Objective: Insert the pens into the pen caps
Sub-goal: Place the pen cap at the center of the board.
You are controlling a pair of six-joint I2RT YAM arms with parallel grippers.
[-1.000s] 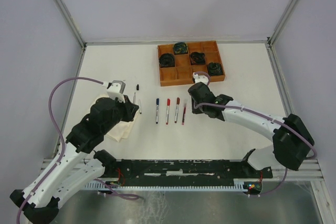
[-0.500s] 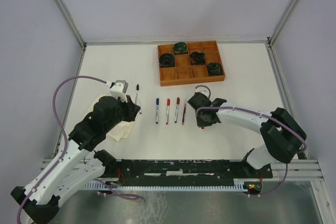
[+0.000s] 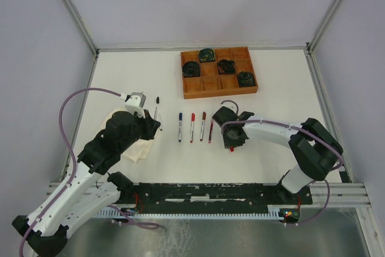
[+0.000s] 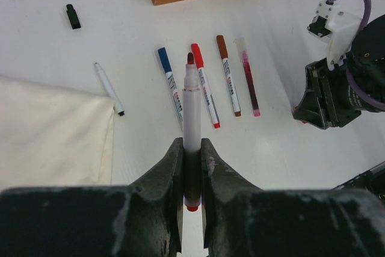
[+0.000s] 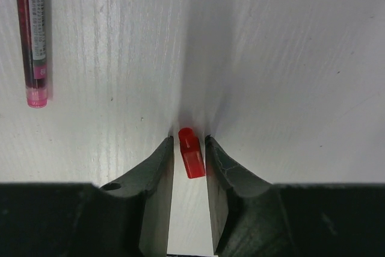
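Pen (image 4: 191,103) half-hidden in left gripper (image 4: 191,144)

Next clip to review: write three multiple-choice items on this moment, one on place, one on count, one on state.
1. The red cap lies: A in the tray; B on the table between the fingers of the right hand; C on the cloth.
2. Pens in the side-by-side row: A two; B four; C six.
3. The left hand is: A open, empty; B shut on a cap; C shut on a pen.
Key: 1 B, right wrist view shows it there; 2 B, blue pen, red pen, brown pen, magenta pen; 3 C, it clamps the white barrel.
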